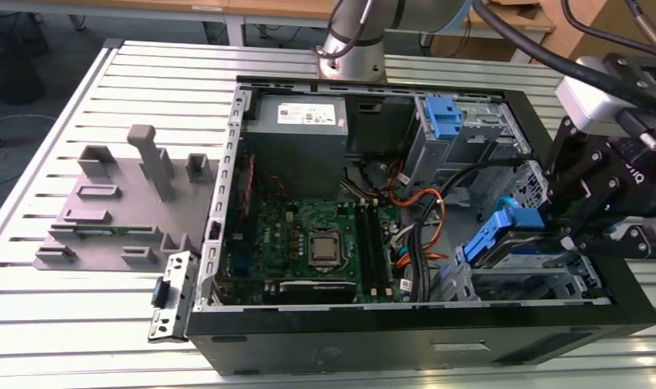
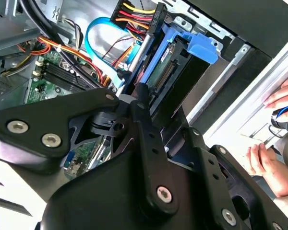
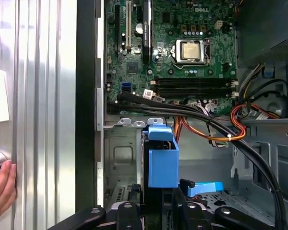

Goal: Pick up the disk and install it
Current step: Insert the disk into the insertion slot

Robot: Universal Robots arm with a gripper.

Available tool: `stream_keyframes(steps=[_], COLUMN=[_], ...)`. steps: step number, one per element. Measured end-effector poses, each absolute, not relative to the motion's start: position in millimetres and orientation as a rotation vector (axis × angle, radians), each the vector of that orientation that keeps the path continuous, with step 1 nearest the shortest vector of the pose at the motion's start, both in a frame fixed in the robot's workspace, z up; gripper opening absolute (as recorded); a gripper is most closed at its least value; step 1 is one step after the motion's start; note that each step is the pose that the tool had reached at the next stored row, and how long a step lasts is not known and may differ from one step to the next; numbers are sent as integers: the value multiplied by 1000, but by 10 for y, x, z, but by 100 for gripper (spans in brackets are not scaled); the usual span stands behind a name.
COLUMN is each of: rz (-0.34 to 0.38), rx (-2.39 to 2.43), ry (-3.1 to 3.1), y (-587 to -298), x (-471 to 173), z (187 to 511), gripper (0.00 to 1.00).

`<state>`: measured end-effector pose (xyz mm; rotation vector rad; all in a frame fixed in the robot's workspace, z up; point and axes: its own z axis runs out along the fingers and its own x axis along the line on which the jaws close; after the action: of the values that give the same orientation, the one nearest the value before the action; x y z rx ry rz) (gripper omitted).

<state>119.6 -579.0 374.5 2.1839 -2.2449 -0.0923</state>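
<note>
The disk [image 1: 508, 241] is held tilted above the drive cage [image 1: 546, 285] at the case's front corner, with the gripper [image 1: 563, 237] jaws judged clamped on it. For a clean seating, its blue rails [image 3: 162, 160] should be squared to the cage guides (cables [image 3: 192, 112] lie near) and the disk eased down evenly.

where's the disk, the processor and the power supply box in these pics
the disk [image 3: 162, 165]: first wrist view, on its blue bracket
the processor [image 3: 189, 51]: first wrist view, middle of its metal lid
the power supply box [image 1: 309, 113]: exterior view, on its white sticker
</note>
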Motion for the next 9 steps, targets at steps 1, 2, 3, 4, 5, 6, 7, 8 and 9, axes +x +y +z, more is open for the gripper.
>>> stream_keyframes(steps=[1,2,3,4,5,6,7,8,9], rz=[-92,-91,-90,-89,-88,-88,-88,-88,-88], rx=[2184,2184,2183,2183,2182,2182,2182,2182,2182], ry=[-2245,-2244,-2244,-2244,-2243,-2243,-2243,-2243,-2243], y=[-5789,-5789,-5789,-5789,-5789,-5789,-5789,-5790,-5790], x=[1196,1196,1196,1196,1196,1196,1196,1196,1196], z=[3728,3709,3692,3673,3656,3646,3644,3643,3643], gripper=[35,35,35,35,35,35,35,35,35])
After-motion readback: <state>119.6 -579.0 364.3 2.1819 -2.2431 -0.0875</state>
